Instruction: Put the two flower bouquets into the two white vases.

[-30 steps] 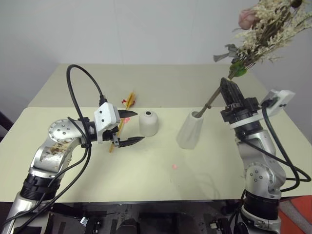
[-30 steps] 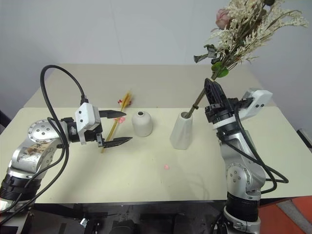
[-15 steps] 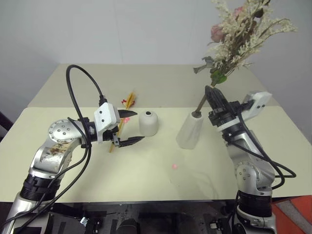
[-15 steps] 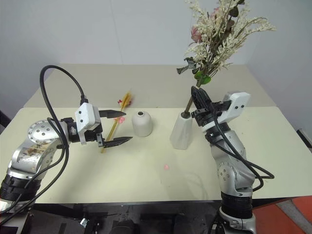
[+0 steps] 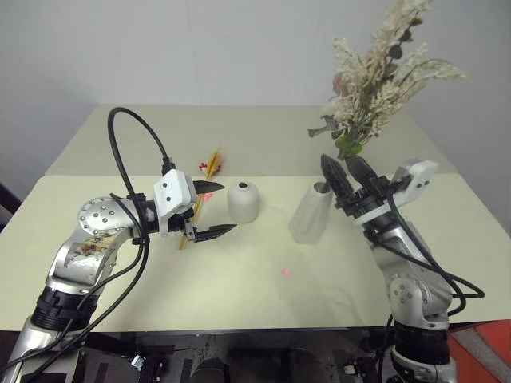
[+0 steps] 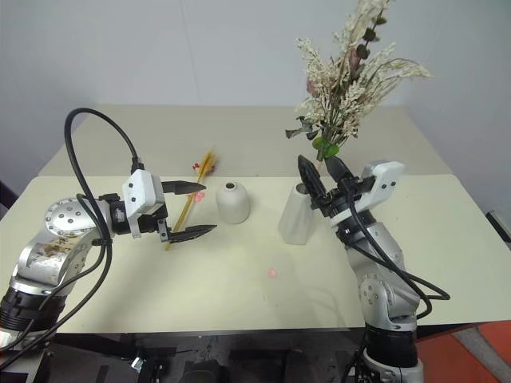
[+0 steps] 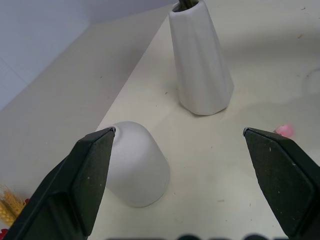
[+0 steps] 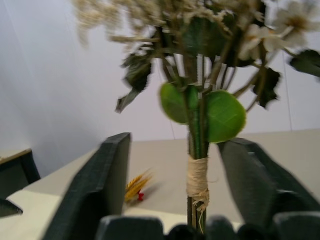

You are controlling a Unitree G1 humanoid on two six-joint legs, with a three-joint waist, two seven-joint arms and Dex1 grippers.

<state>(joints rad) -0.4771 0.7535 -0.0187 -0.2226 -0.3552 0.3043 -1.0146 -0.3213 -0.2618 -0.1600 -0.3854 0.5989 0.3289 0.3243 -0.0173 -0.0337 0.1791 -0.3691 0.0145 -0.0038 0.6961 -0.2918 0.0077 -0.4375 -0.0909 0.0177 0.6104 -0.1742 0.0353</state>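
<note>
The bushy bouquet (image 5: 375,88) is standing in the tall vase (image 5: 311,212) toward the table's (image 5: 239,295) right edge, right gripper (image 5: 345,177) spread, letting go. Left gripper (image 5: 212,209) is hanging wide over the wheat stalk (image 5: 209,163); grasping it comes next, then the short vase (image 5: 243,201).

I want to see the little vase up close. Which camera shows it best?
The left wrist view: the short white vase sits large and close beside the left end effector's finger. Both eye views show it small, standing whole between the arms.
</note>
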